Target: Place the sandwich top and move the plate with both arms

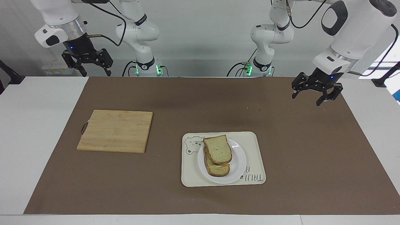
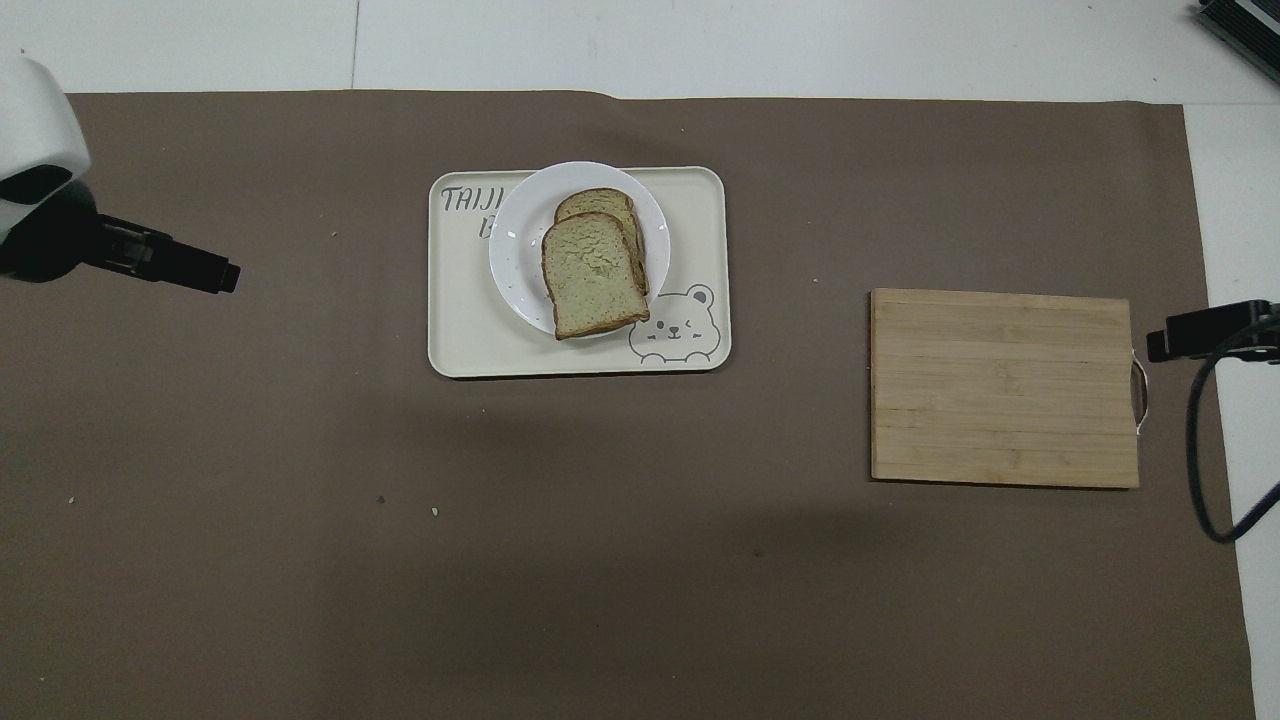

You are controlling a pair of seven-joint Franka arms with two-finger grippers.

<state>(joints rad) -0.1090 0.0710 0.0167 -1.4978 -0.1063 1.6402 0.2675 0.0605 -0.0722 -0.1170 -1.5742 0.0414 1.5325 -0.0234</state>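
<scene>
The sandwich top [image 1: 217, 149] is a pale slice of bread with a brown crust, one end flat and the other round, and its surface looks a little cracked in the overhead view. It lies on a lower slice of bread [image 1: 218, 170], shifted so that the lower slice sticks out at the end farther from the robots. Both slices rest on the plate [image 1: 239, 162], which is small, round and white. The plate stands on a cream tray [image 1: 256, 147] with a bear drawing and some letters on it.

In the overhead view the tray is at about 11 o'clock from the middle of the brown mat [image 2: 640, 560], and the bamboo cutting board [image 2: 1004, 387] is at about 3 o'clock from the tray, well apart from it, toward the right arm's end of the table [image 1: 37, 131].

The left hand [image 1: 316, 91] hangs in the air over the mat's edge at the left arm's end, its fingers spread and holding nothing. The right hand [image 1: 87, 64] waits in the air above the table's edge by the robots, at the right arm's end, also spread and holding nothing.
</scene>
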